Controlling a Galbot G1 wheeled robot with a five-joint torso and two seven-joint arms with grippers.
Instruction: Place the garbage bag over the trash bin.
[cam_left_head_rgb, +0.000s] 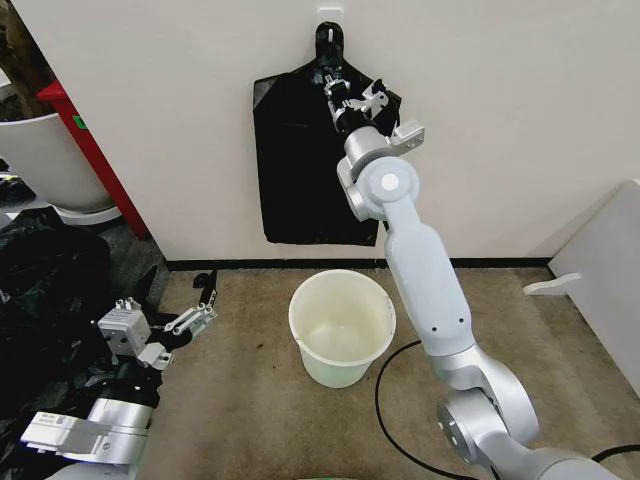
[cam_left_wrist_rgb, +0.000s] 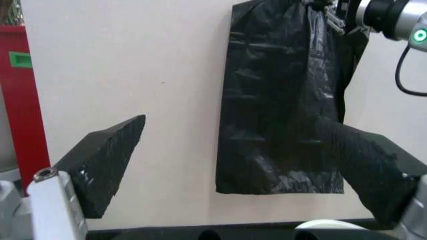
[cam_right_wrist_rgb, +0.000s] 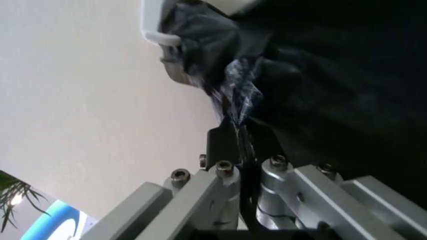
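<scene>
Your right end effector (cam_left_head_rgb: 335, 85) is pinching the top of the garbage bag (cam_left_head_rgb: 300, 160) hanging on the wall. The trash bin (cam_left_head_rgb: 341, 325) sits far below it. Your left end effector (cam_left_head_rgb: 203, 300) waits low, spread wide.

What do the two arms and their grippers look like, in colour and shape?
Both arms have smooth silver-grey rounded links with round joint caps. The right gripper has a silver metal frame with hex screws and thin black fingers; a green ring light glows near its wrist, and a black cable runs by it. The left gripper has a silver body and wedge-shaped black pads.
</scene>
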